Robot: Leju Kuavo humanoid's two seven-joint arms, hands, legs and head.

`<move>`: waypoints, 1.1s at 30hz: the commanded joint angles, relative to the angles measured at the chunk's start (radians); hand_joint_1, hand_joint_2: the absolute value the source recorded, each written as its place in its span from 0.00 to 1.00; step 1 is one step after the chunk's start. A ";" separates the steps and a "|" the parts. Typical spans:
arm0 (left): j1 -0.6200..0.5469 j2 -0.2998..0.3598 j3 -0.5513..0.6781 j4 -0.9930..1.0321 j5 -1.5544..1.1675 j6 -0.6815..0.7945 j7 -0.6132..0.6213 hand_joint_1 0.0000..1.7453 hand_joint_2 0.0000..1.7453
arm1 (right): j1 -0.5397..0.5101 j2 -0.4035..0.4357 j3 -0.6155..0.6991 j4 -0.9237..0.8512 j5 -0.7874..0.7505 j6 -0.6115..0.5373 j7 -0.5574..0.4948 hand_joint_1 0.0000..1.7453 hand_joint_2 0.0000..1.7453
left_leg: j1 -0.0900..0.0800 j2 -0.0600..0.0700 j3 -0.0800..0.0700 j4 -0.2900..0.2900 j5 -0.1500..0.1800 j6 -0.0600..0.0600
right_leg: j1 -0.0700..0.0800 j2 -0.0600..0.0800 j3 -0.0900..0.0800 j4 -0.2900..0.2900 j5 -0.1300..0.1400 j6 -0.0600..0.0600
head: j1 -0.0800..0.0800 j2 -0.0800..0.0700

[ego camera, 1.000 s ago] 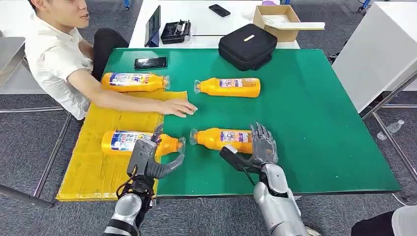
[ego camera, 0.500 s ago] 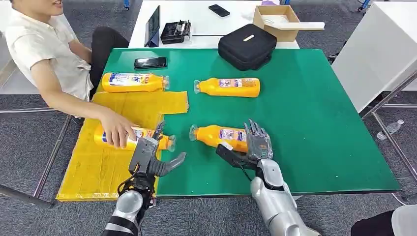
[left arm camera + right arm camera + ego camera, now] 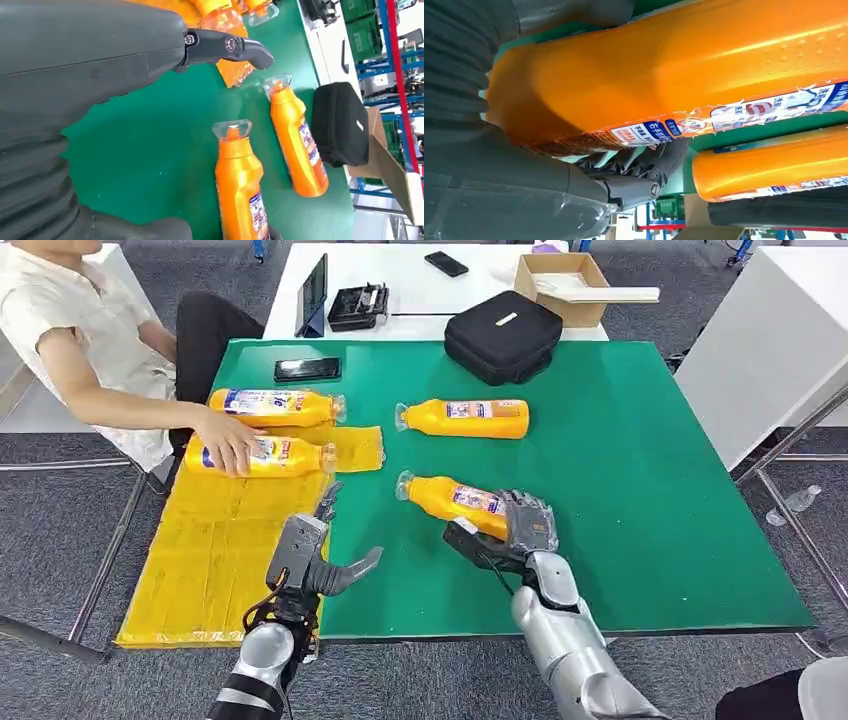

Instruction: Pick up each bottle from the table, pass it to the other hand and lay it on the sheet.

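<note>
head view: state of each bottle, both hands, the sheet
orange bottle nearest the robot: gripped by right hand, tilted
far orange bottle on green table: lying flat
two orange bottles at yellow sheet's far end: lying; person's hand on the nearer
left hand: open, empty
yellow sheet: flat

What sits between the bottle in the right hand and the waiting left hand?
Nothing visible: bare green table lies between the bottle gripped by the right hand and the open left hand.
</note>
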 commanded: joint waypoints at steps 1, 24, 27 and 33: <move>-0.044 -0.032 0.001 0.063 -0.002 -0.002 -0.003 0.00 1.00 | -0.001 -0.025 -0.054 0.135 -0.017 0.056 -0.002 1.00 1.00 | 0.002 -0.002 0.002 -0.001 0.001 0.000 | 0.003 -0.005 0.005 -0.002 0.000 -0.006 | 0.000 0.000; -0.006 -0.032 0.089 0.164 0.422 -0.044 -0.087 0.00 1.00 | 0.122 -0.011 -0.011 -0.192 -0.813 0.410 -0.347 1.00 1.00 | 0.001 0.013 0.018 -0.002 -0.004 -0.001 | 0.004 0.009 0.015 -0.005 0.002 -0.005 | 0.000 0.000; -0.008 -0.032 0.081 0.155 0.423 -0.043 -0.087 0.00 1.00 | 0.124 -0.023 0.002 -0.183 -0.829 0.403 -0.350 1.00 1.00 | 0.002 0.011 0.015 -0.001 -0.003 -0.001 | 0.004 0.007 0.013 -0.004 0.002 -0.005 | 0.000 0.000; -0.003 -0.032 0.094 0.200 0.497 -0.020 -0.076 0.00 1.00 | 0.132 -0.012 0.043 -0.280 -0.938 0.434 -0.376 1.00 1.00 | 0.002 0.011 0.010 -0.001 -0.003 0.000 | 0.003 0.008 0.010 -0.004 0.002 -0.004 | 0.000 0.000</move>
